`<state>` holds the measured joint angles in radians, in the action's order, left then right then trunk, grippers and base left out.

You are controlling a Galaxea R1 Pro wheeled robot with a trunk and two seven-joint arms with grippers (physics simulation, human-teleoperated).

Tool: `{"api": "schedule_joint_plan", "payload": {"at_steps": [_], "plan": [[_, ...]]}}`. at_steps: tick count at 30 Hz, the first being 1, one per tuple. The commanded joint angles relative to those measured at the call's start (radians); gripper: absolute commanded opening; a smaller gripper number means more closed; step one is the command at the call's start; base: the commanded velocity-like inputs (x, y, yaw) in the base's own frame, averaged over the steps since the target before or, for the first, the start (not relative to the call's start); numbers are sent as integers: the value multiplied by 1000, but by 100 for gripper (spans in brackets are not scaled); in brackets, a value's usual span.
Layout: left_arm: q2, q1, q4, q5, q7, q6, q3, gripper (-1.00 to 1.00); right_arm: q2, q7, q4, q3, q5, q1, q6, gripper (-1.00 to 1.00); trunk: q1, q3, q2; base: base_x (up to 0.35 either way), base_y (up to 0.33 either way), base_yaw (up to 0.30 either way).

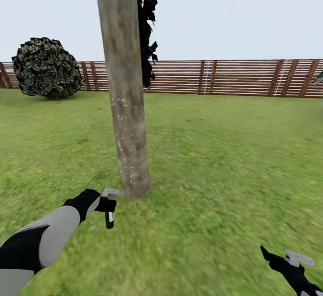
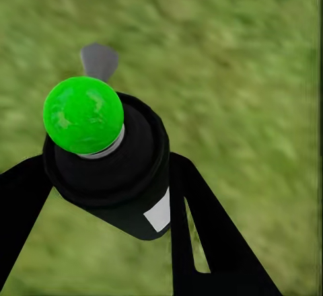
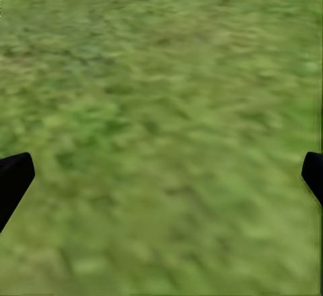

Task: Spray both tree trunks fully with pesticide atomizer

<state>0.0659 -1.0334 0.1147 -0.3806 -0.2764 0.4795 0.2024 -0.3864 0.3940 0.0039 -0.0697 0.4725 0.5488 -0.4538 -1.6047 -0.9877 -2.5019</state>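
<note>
A thick mottled grey-brown tree trunk (image 1: 125,94) rises from the grass floor (image 1: 215,166) just ahead; small white specks dot its lower part. My left gripper (image 1: 107,206) hangs low, close to the left of the trunk's base. It is shut on the pesticide atomizer (image 1: 109,217). In the left wrist view the atomizer (image 2: 134,155) is a dark cylinder with a bright green round tip (image 2: 84,114), held between the black fingers (image 2: 202,229) of the left gripper (image 2: 111,168). My right gripper (image 1: 276,260) is low at the right, open over bare grass (image 3: 161,107); the right gripper (image 3: 161,181) holds nothing.
A brown slatted fence (image 1: 242,77) closes the lawn at the back. A round dark bush (image 1: 47,67) stands at the far left by the fence. Dark foliage (image 1: 146,27) hangs behind the trunk. Open grass stretches to the right of the trunk.
</note>
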Motion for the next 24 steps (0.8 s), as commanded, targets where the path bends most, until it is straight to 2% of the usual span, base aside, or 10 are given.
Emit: {"api": "schedule_joint_plan", "payload": {"at_steps": [1,4,17,24], "plan": [[-1,-1,2,-11,-6,5,8,-100,0,8,1,-7,3,0,0,100,0,-1,0,18,-298,185],[-12,0,2,-11,-6,5,8,-100,0,8,1,-7,4,0,0,100,0,-1,0,77,-303,233],[-15,0,2,-11,-6,5,8,-100,0,8,2,-7,3,0,0,100,0,-1,0,13,-322,253],[-15,0,2,-11,-6,5,8,-100,1,8,2,-7,3,0,0,100,0,-1,0,0,-329,87]]}}
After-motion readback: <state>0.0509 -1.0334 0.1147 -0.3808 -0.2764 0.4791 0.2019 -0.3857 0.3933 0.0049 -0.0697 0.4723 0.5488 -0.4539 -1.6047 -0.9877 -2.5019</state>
